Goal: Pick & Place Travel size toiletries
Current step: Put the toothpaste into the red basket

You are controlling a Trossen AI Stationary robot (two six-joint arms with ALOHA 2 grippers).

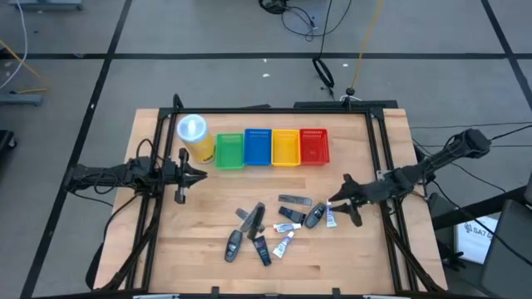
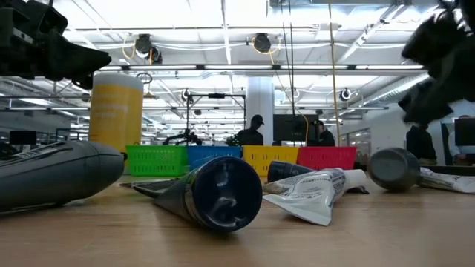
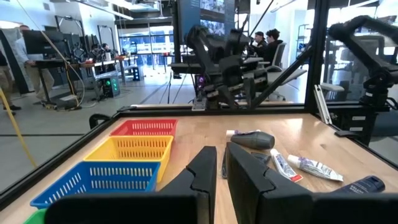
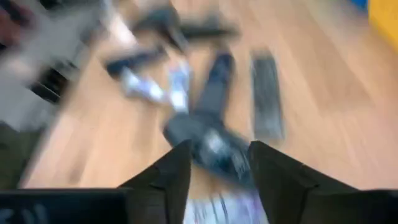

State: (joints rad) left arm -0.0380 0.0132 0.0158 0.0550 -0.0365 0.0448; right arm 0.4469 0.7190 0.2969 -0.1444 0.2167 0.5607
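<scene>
The travel size toiletries lie loose on the wood near the table's near edge: dark grey oval sticks (image 1: 314,217) (image 1: 252,218) (image 1: 233,246), white tubes (image 1: 331,216) (image 1: 283,243), a dark blue tube (image 1: 262,251) and a flat grey comb (image 1: 295,200). My right gripper (image 1: 337,201) hangs open just right of the pile. In its blurred wrist view the right gripper (image 4: 221,152) frames a grey stick (image 4: 211,146), with a white tube (image 4: 217,208) below, and touches neither. My left gripper (image 1: 199,174) waits at the table's left, shut and empty; the left gripper (image 3: 221,163) points across the table.
Green (image 1: 229,150), blue (image 1: 258,147), yellow (image 1: 285,147) and red (image 1: 314,145) baskets stand in a row near the far edge. A tall yellow canister with a white lid (image 1: 194,134) stands left of them. Bare wood lies between the baskets and the pile. People sit in the room behind.
</scene>
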